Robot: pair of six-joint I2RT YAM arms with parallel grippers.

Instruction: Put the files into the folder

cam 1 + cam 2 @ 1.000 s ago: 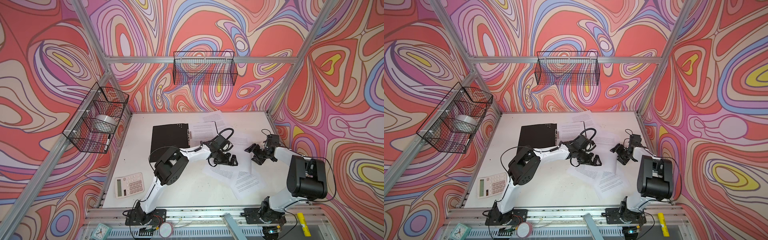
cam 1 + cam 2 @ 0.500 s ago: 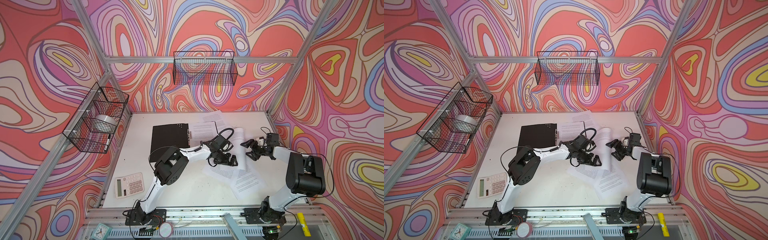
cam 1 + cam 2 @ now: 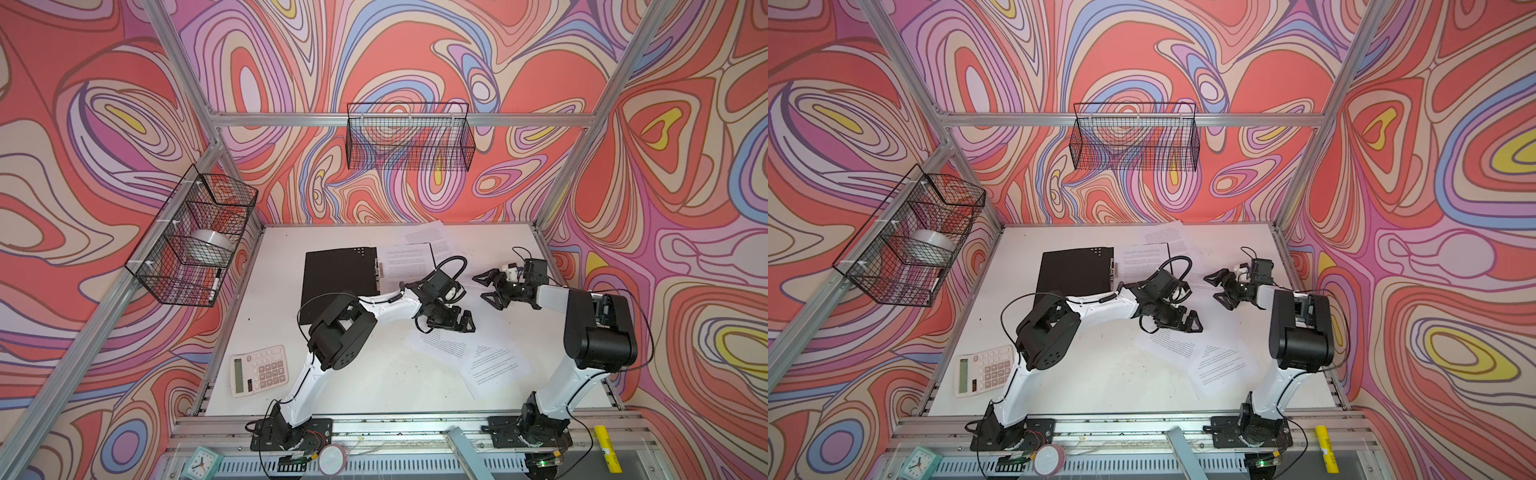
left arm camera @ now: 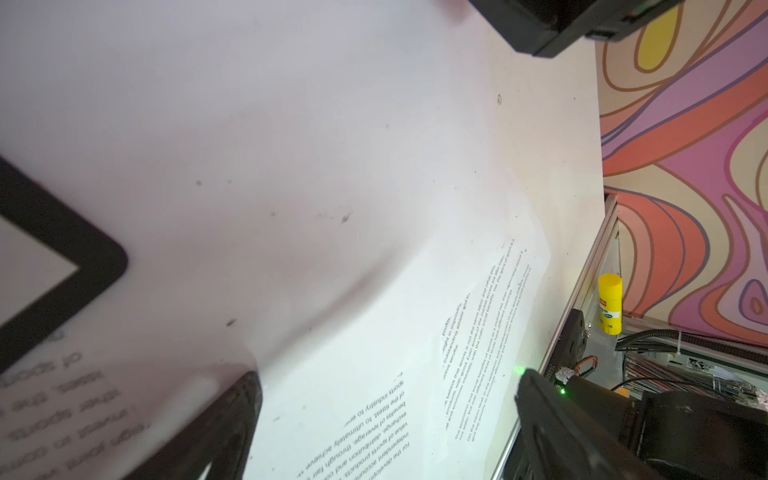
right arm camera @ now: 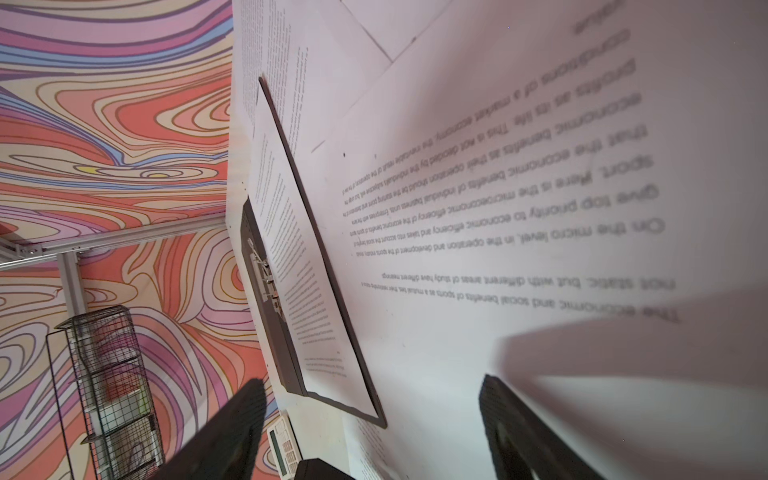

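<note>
Folder: qty 1. It lies open and flat on the table, in the rear-left part, nearer the rear edge than the front. I see only its black inside. A metal clip sits along the spine at mid-folder. The half toward the table's centre is covered by a sheet, w/ a thin black rim showing around it.

Files: white A4 sheets w/ dense black text in paragraphs. I count 5, approx., since overlaps hide some edges:
- 1 on the folder's covered half.
- 1 by the rear edge, its near part meeting the folder's corner.
- 1 at table centre, beneath both grippers.
- 2 toward the front-right corner, overlapping each other, skewed to the table edges.

L gripper: jaws spread wide, nothing between them. It sits low over the centre sheet. I cannot tell whether the tips touch the paper.

R gripper: jaws apart, holding nothing. It is near the L gripper, toward the rear-right corner from it, over the same sheet. The right wrist view shows printed text lying flat beyond its fingers.

Other: calculator, qty 1, at the front-left corner, well apart from the sheets.
</note>
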